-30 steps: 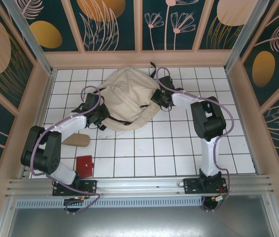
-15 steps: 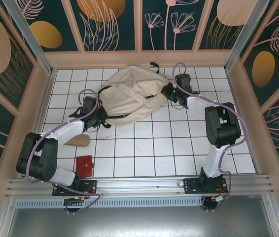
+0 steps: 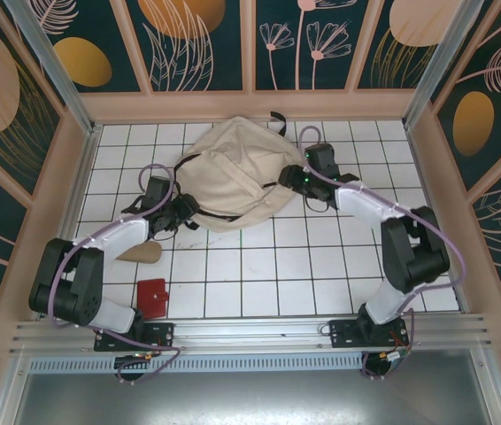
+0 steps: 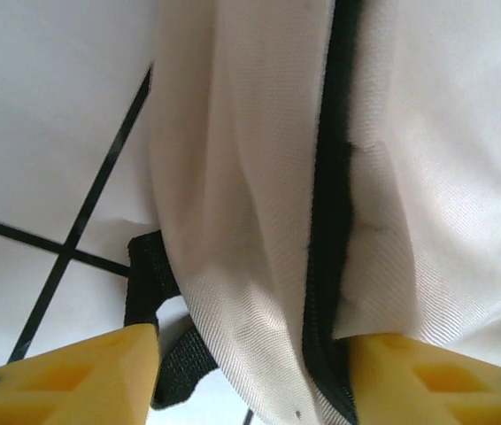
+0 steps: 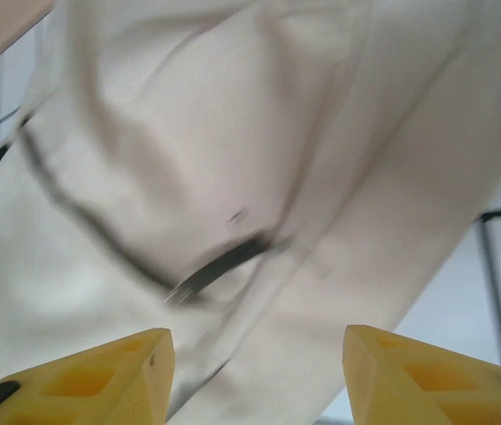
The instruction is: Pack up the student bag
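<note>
**A:** What did the overhead camera show?

**B:** The student bag (image 3: 233, 177) lay slumped on the white tiled table (image 3: 321, 266), toward the far wall and a little left of centre. A black strap (image 3: 275, 119) stuck out at its far edge. The left gripper (image 3: 186, 212) sat at the bag's near-left edge and the right gripper (image 3: 288, 179) at its right edge, one on each side. A small red flat item (image 3: 152, 297) lay near the left arm's base, well apart from the bag. A tan flat piece (image 3: 139, 252) lay just beside the left forearm.

**A:** Could you read the jaws from up there?

**B:** No, they were too small. The wrist cameras settled it.

**A:** The left wrist, then?

**B:** The left fingers (image 4: 73, 376) stood apart. A fold of cream fabric and a black zipper line (image 4: 326, 230) ran down into the gap between them. The pad on the picture's right lay against the cloth and the other stood clear of it, so nothing was clamped. A black webbing strap (image 4: 149, 283) lay on the tile beside the fold.

**A:** And the right wrist?

**B:** It was blurred, but the right fingers (image 5: 100, 376) were apart as well. The bag's cream cloth spread across the picture beyond them, with a dark curved line (image 5: 224, 261) across it. I couldn't tell whether the pads touched the fabric. A strip of white tile showed at the far right.
</note>
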Robot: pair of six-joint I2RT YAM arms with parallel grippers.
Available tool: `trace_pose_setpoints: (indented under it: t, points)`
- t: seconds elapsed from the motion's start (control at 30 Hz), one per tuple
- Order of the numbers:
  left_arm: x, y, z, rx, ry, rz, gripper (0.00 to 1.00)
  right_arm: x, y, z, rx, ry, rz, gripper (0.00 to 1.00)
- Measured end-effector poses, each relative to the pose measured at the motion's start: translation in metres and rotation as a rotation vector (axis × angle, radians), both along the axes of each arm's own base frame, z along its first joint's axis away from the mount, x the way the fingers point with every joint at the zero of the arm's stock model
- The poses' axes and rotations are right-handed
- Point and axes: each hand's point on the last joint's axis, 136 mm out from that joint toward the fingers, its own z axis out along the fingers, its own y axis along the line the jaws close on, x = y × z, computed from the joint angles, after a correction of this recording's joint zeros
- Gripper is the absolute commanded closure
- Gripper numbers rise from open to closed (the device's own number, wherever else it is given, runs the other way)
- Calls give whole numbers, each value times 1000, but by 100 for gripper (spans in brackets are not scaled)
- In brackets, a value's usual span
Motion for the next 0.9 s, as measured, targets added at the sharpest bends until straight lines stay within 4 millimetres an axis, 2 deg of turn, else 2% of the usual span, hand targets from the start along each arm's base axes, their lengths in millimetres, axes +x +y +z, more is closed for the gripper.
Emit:
trace_pose_setpoints:
  t: [0.07, 0.13, 0.23, 0.33, 0.43, 0.6, 0.73, 0.9]
  points:
    - [-2, 0, 7, -13, -14, 7, 34, -19, 21, 8, 0, -3, 53, 46]
    - [-6, -2, 15, -46, -27, 10, 33, -38, 41, 7, 2, 23, 95, 46]
    - [-12, -9, 24, -112, -37, 7, 31, -60, 53, -5, -5, 91, 103, 46]
    - [-14, -21, 28, -168, -36, -11, 29, -72, 58, -20, -11, 159, 90, 44]
    - [-16, -40, 27, -216, -23, -51, 29, -78, 64, -37, -19, 217, 79, 41]
    - [-22, -64, 7, -253, 43, -90, 33, -80, 79, -56, -24, 292, 62, 40]
    - [-19, -68, 0, -276, 63, -60, 39, -74, 90, -60, -17, 316, 35, 42]
    - [-12, -69, 3, -306, 49, -27, 47, -67, 96, -64, -26, 340, -10, 47]
